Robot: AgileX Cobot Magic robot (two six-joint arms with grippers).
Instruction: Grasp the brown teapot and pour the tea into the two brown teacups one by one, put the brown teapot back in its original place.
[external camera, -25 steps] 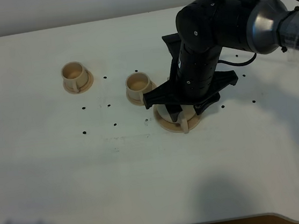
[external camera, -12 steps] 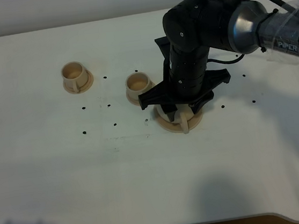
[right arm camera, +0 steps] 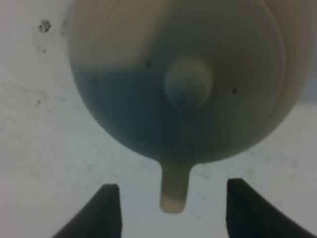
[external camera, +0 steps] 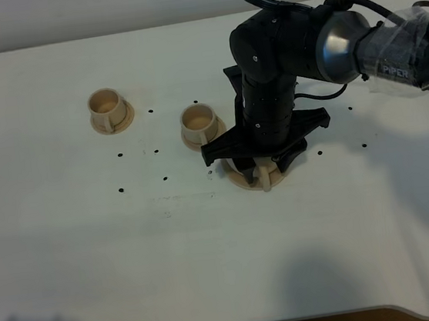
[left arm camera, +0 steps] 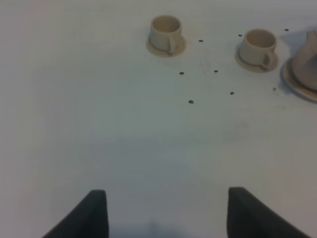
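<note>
As left gripper (left arm camera: 166, 213) gapes, parted jaws of right gripper (right arm camera: 173, 210) flank brown teapot (right arm camera: 148, 74) handle (right arm camera: 174, 191).

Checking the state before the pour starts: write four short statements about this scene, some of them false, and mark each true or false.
1. The right end effector is open, with the handle of the brown teapot between its fingers. True.
2. The left end effector grips a teacup. False: it is open over the table, apart from both cups.
3. Both brown teacups stand upright on their saucers. True.
4. The teapot's lid is off. False: the knobbed lid sits on the pot.
</note>
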